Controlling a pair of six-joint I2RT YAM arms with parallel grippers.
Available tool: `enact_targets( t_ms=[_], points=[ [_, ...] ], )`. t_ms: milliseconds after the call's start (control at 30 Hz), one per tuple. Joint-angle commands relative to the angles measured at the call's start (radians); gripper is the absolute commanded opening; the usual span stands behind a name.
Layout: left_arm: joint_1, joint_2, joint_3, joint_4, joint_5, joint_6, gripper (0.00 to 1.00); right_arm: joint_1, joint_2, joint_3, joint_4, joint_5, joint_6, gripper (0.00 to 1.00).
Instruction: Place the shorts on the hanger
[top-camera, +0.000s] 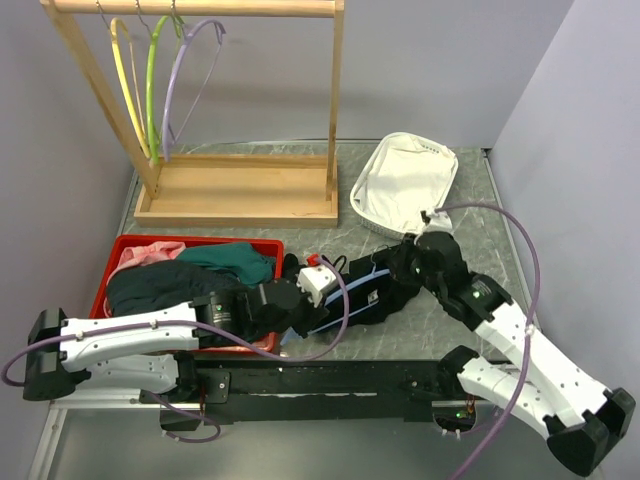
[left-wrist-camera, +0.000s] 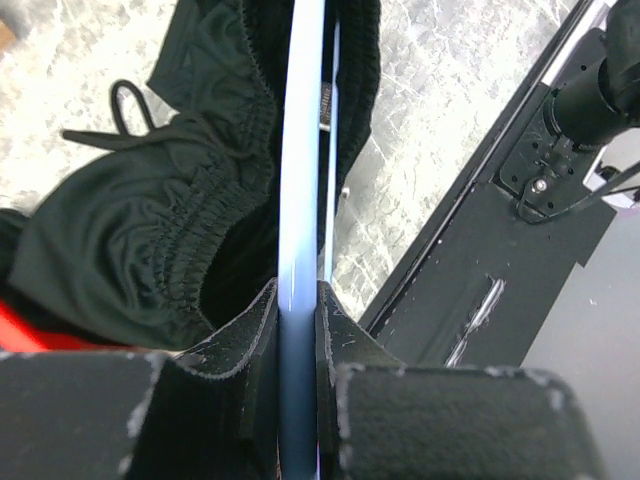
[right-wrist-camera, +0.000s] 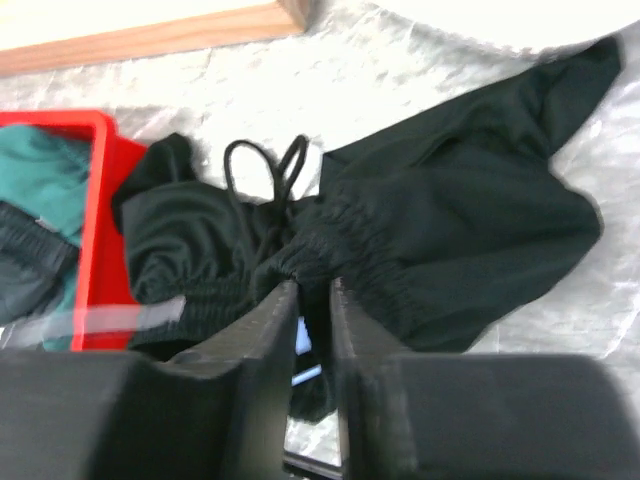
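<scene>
Top external view shows you the shorts (top-camera: 385, 290) bunched on the tabletop (top-camera: 300, 235), just at 3 o'clock of the red bin (top-camera: 103, 285), between the two arms. Your left jaws are pressed onto the hanger (left-wrist-camera: 302, 150), pinching its blue arm. In the left wrist view that arm runs toward 12 o'clock and appears to enter the elastic waistband, with black fabric on both sides of it.

So the threading looks partly done: some waistband sits around one arm of the hanger, and the rest of the fabric lies slumped on the tabletop. Your right jaws sit at the waistband beside the drawstring. They show a narrow gap, and you cannot tell whether they pinch any fabric.

By my reading, you have yet to draw the waistband over the other arm so the shorts hang evenly.
</scene>
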Motion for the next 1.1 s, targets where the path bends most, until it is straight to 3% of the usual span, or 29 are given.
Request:
enact_targets(
  t_ms=[0,133,333,1067],
  points=[
    [-0.01,0.008,-0.023,0.206,-0.057,-0.054,0.01,0.006,-0.141,-0.108,0.131,-0.057,0.009,0.31],
    [-0.012,0.011,-0.041,0.221,-0.055,-0.064,0.01,0.009,-0.241,-0.165,0.197,-0.131,-0.02,0.41],
    [-0.012,0.043,-0.021,0.203,-0.041,-0.051,0.01,0.046,-0.37,-0.211,0.326,-0.232,-0.046,0.48],
    [-0.012,0.161,0.127,0.116,-0.001,0.0,0.01,0.132,-0.243,-0.316,0.456,0.01,-0.086,0.48]
  ],
)
